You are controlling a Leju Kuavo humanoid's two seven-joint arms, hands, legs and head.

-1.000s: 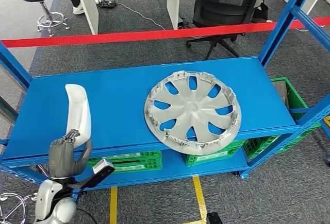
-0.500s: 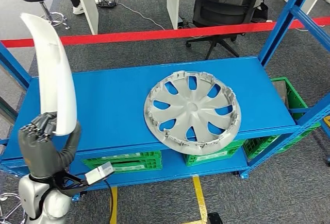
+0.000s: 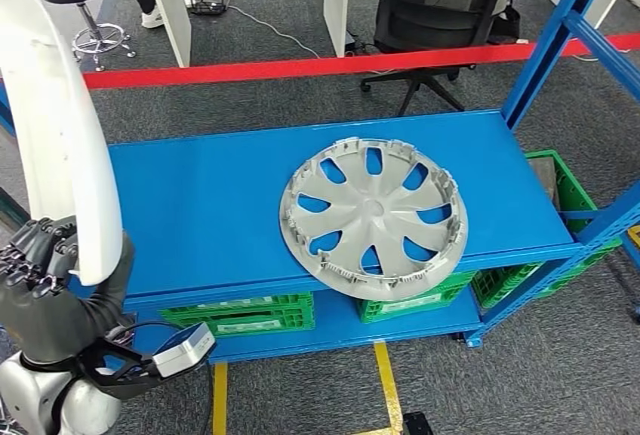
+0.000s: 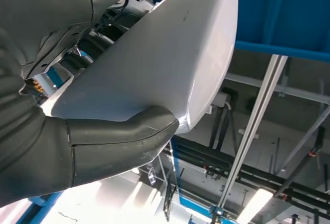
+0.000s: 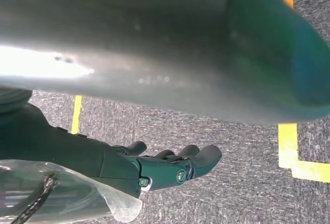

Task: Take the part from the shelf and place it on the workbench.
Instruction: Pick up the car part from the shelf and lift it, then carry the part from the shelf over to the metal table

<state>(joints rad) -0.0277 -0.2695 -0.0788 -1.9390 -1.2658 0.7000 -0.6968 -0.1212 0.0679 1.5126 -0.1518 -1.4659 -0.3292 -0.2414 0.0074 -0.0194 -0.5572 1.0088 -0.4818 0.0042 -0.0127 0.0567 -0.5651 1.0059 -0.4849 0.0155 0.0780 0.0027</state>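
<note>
One white part (image 3: 60,125) | left hand (image 3: 41,290) fingers (image 3: 34,255) wrapped round its lower end | raised upright

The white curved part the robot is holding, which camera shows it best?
The head view: the white curved part rises from the left hand, its upper end cut off by the picture's left edge. The left wrist view shows one close-up end under the thumb. The right wrist view looks at floor.

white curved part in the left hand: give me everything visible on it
The white curved glossy panel, plastic-looking, is long, arched and tapering, smooth with a few dark specks on its underside. It stands roughly upright, lifted off the blue metal shelf, its lower end gripped by the left robot hand: thumb on one face, fingers on the other.
</note>
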